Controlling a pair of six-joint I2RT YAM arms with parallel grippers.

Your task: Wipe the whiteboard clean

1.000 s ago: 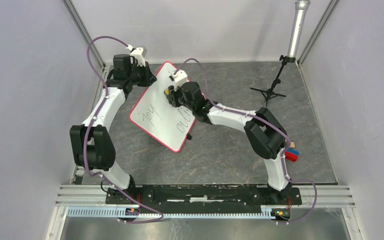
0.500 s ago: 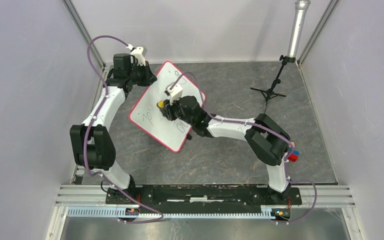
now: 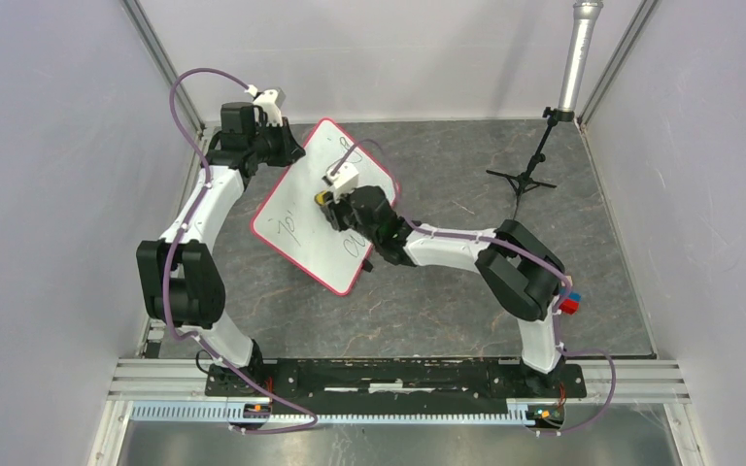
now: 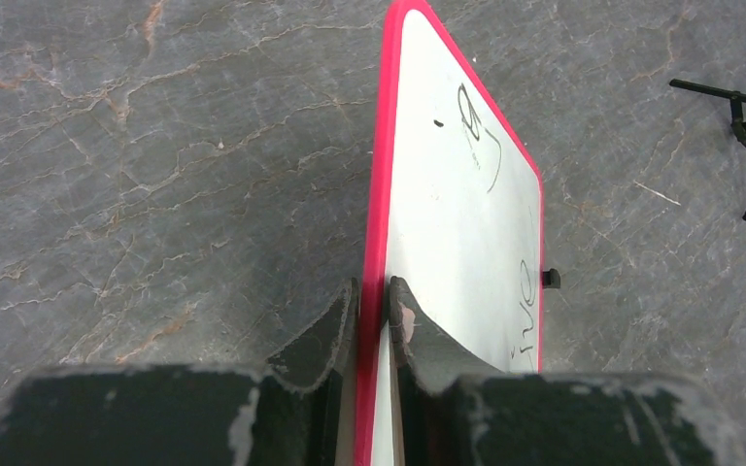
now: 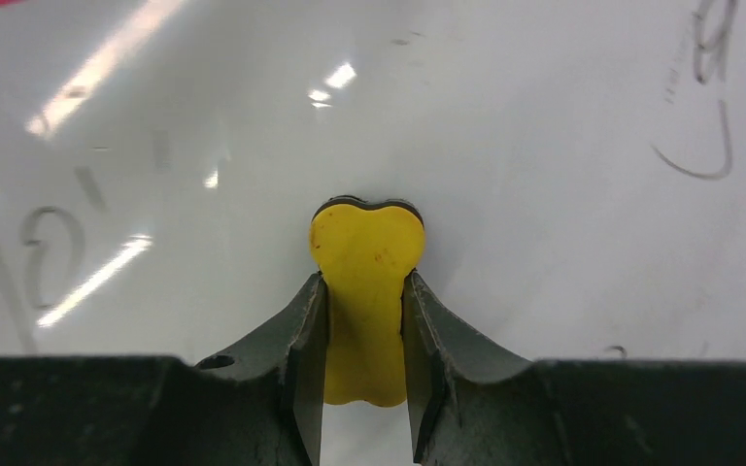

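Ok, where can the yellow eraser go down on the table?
Bare grey stone table lies between the red-rimmed white whiteboard and the black base rail, and between board and black tripod stand. Crowded at the board: left gripper clamps its rim, right gripper holds the yellow eraser to it.

The red-rimmed white whiteboard (image 3: 296, 238) lies tilted on the grey stone-patterned bench (image 3: 427, 301), left of centre. My left tool (image 4: 373, 309) clamps its far edge; my right tool (image 5: 366, 291) holds a yellow eraser (image 5: 366, 243) on its face.
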